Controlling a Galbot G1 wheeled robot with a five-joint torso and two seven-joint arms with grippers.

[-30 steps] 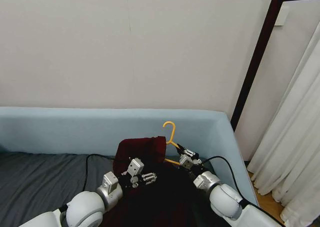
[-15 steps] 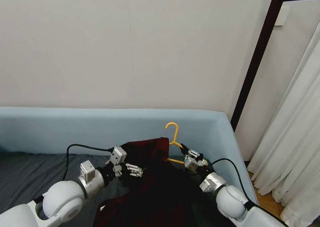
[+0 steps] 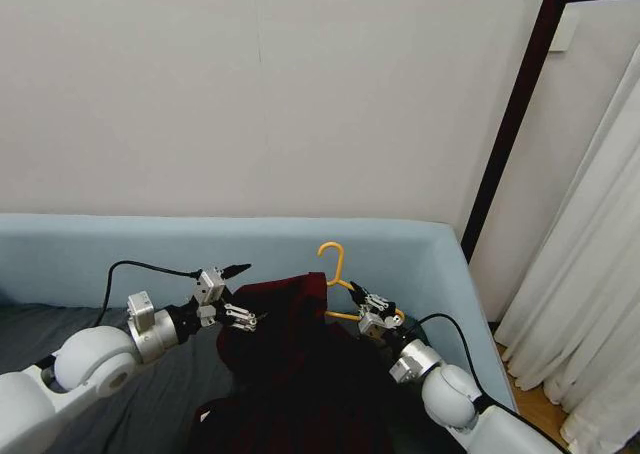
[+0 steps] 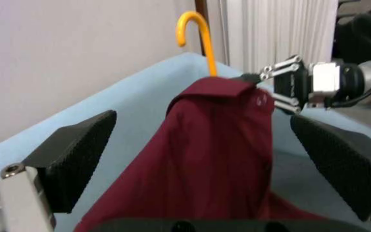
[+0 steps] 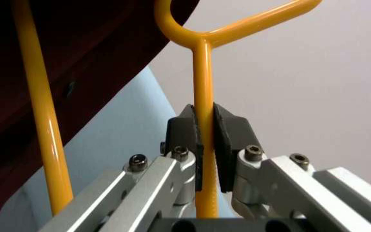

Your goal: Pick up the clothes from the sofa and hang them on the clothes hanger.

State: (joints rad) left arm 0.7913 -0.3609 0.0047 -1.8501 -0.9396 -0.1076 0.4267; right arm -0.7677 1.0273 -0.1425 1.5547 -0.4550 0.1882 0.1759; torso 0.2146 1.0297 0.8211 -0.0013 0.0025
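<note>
The dark red garment (image 3: 290, 364) already drapes over the yellow hanger (image 3: 331, 257), held above the right end of the pale blue sofa (image 3: 120, 249). The right tool (image 5: 205, 139) is clenched on the hanger's right shoulder below the hook. The left tool (image 3: 243, 294) is released, fingers spread, just beside the cloth's left shoulder. Dressing looks half done to me; next calls for squaring that slumped, bunched shoulder.

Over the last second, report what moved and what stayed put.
The left gripper swung out to the robot's left, off the dark red garment, and now stands open beside it. The yellow hanger, with the garment draped on it, shifted slightly left. The right gripper stays shut on the hanger's right shoulder; the sofa is unchanged.
</note>
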